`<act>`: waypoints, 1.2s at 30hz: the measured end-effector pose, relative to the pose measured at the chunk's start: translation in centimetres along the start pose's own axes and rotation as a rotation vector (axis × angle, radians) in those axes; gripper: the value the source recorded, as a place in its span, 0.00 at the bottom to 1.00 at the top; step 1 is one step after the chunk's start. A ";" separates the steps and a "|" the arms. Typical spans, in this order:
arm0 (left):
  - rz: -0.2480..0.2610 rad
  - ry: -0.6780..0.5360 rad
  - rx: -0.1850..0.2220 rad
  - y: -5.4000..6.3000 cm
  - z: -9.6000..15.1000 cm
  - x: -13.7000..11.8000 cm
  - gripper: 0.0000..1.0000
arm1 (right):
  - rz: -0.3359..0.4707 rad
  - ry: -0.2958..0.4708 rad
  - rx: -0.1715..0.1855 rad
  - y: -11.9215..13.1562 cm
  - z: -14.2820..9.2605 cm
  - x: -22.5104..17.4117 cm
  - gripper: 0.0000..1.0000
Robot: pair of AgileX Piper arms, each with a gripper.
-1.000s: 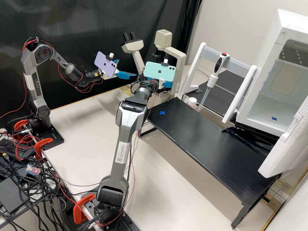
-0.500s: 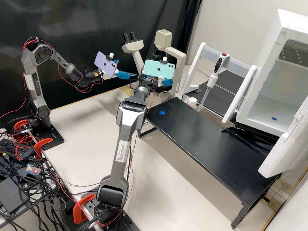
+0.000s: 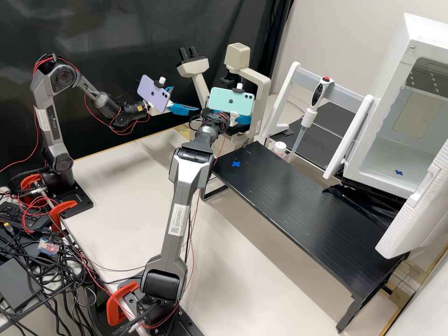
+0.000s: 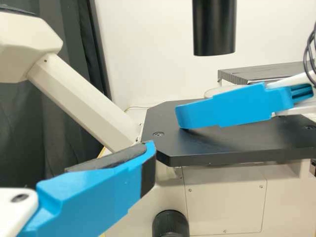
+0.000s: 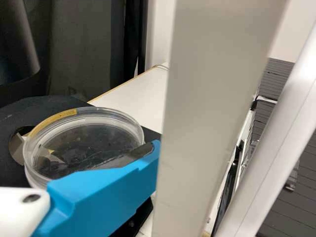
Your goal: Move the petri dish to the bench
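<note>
In the high view my left gripper [image 3: 185,100] stands open with nothing held, left of the microscope [image 3: 259,93]; my right gripper [image 3: 242,122] is at the microscope, partly behind its phone. My left gripper [image 4: 140,168] has one finger beside the black stage [image 4: 232,148]. A blue finger of the right arm [image 4: 227,106] extends over that stage. In the right wrist view a clear round petri dish [image 5: 84,148] lies flat on the dark stage. One finger of my open right gripper [image 5: 145,170] overlaps its near rim; the beige post probably hides the other.
A beige post [image 5: 212,113] stands close before the right wrist camera. The black raised bench [image 3: 298,205] bears a blue cross mark. A pipette [image 3: 308,116] hangs behind it; the open white incubator [image 3: 396,154] stands at the right.
The right arm's gripper and its teal phone have shifted slightly left and up in the high view, then stayed nearly still. The left arm has not moved.
</note>
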 end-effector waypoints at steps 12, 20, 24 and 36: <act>0.000 0.000 0.000 0.0 0.0 0.0 1.00 | -0.010 -0.009 -0.005 -0.5 0.4 0.4 1.00; 0.000 0.000 0.000 0.0 0.0 0.0 1.00 | -0.010 -0.010 -0.005 -0.6 0.4 0.4 0.00; 0.000 0.000 0.000 0.0 0.0 0.0 1.00 | -0.010 -0.010 0.002 -0.6 0.4 0.4 0.00; 0.000 0.000 0.000 0.0 0.0 0.0 1.00 | -0.010 -0.010 0.009 -0.6 0.4 0.4 0.00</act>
